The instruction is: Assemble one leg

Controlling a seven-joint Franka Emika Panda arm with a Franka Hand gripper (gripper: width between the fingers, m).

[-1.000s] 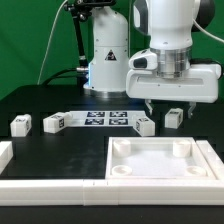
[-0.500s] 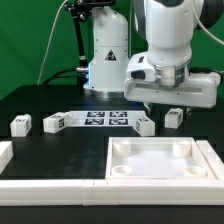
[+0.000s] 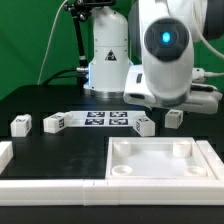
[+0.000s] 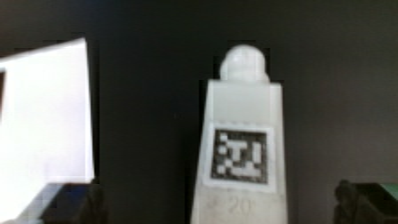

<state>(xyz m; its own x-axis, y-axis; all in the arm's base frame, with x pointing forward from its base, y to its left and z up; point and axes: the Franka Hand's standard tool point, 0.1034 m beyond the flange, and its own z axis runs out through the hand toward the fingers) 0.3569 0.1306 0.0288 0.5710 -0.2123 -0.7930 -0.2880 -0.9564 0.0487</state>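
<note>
Four small white legs with marker tags lie on the black table: two at the exterior view's left [image 3: 20, 124] [image 3: 54, 122] and two at its right [image 3: 145, 124] [image 3: 174, 118]. My gripper [image 3: 168, 104] hangs just above the two right ones; its fingers are mostly hidden by the hand. In the wrist view one leg [image 4: 242, 150] lies lengthwise between my fingertips [image 4: 370, 198], tag up and rounded end pointing away. The gripper [image 4: 219, 200] is open wide and empty, touching nothing.
The large white tray-like top [image 3: 160, 162] lies at the front right; the marker board shows beside the leg in the wrist view [image 4: 45, 120]. The marker board [image 3: 105, 119] lies between the leg pairs. A white part [image 3: 5, 155] sits at the front left. The robot base [image 3: 105, 60] stands behind.
The hand has swung and tilted over the right-hand legs, so its round lit face now points at the exterior camera. The legs and the top have not moved.
</note>
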